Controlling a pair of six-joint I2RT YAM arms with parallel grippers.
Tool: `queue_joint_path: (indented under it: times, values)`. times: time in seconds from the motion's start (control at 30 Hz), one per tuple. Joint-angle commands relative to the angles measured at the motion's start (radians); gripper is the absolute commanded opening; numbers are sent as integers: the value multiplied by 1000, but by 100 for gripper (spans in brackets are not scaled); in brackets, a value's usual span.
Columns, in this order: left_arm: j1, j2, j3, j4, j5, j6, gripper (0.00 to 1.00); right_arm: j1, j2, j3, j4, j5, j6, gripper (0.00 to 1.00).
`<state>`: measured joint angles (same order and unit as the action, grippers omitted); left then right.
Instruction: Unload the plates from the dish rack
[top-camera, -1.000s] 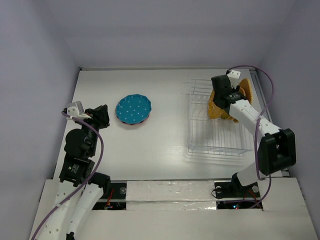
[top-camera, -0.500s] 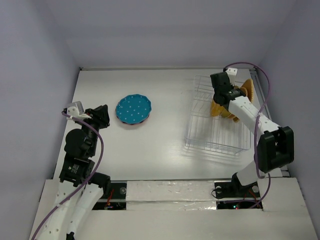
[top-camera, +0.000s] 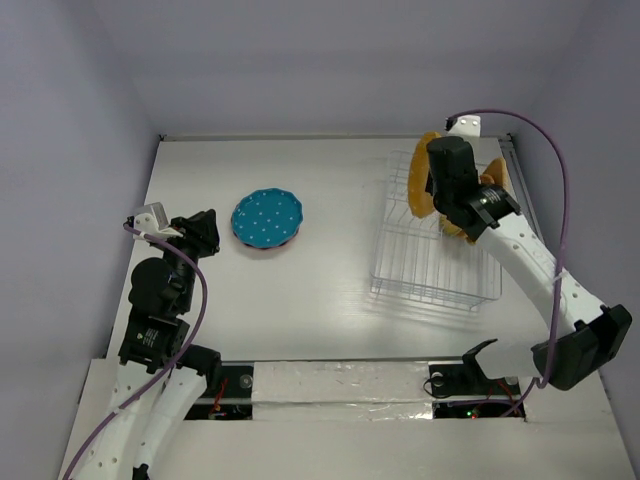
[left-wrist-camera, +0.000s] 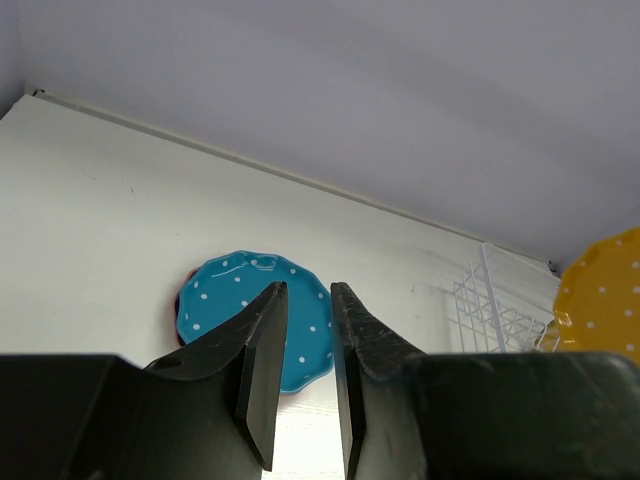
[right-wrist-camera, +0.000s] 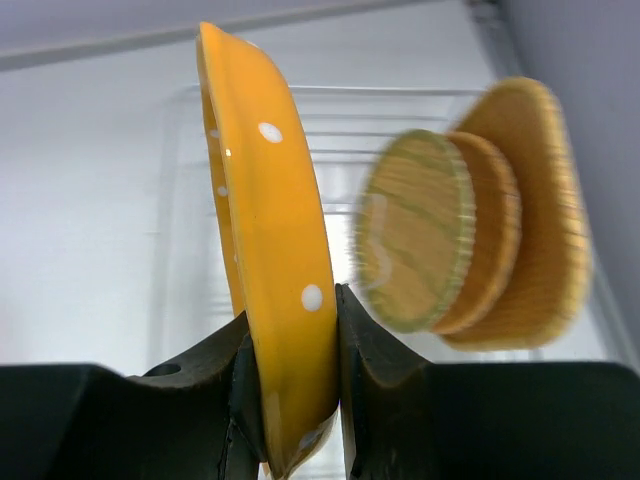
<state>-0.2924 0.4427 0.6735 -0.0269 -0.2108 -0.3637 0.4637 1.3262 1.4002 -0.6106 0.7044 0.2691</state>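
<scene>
My right gripper (right-wrist-camera: 290, 330) is shut on the lower rim of a yellow-orange plate with white dots (right-wrist-camera: 268, 230), held on edge above the wire dish rack (top-camera: 430, 275). From above, that plate (top-camera: 420, 185) hangs over the rack's far left part. Tan woven plates (right-wrist-camera: 470, 235) still stand upright in the rack's far right (top-camera: 495, 178). A blue dotted plate (top-camera: 267, 219) lies on the table to the left, on top of a pink one whose rim (left-wrist-camera: 181, 300) peeks out. My left gripper (left-wrist-camera: 300, 290) hovers near the blue plate (left-wrist-camera: 225, 305), jaws slightly apart and holding nothing.
The rack (left-wrist-camera: 490, 305) sits close to the table's right edge and back wall. White walls close in the table on the left, back and right. The left arm (top-camera: 165, 285) is folded at the near left.
The right gripper closed on the yellow-orange plate and lifted it up out of the rack. The rack's near end shifted a little. The left arm stayed put.
</scene>
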Motion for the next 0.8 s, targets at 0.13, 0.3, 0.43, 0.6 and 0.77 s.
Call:
queue_joint_path:
  times: [0.13,0.3,0.43,0.6,0.77]
  values:
    - [6,4,-9,51,4,-1,22,111,47,-4,458,-278,192,0]
    - [6,7,-11,51,4,0,22,188,234,55,607,-462,312,0]
    - [6,8,-11,51,4,0,22,228,376,123,696,-529,410,0]
    - [6,5,-11,56,4,-4,22,259,527,157,722,-546,473,0]
    - [6,2,-12,58,4,-4,22,292,608,158,741,-568,522,0]
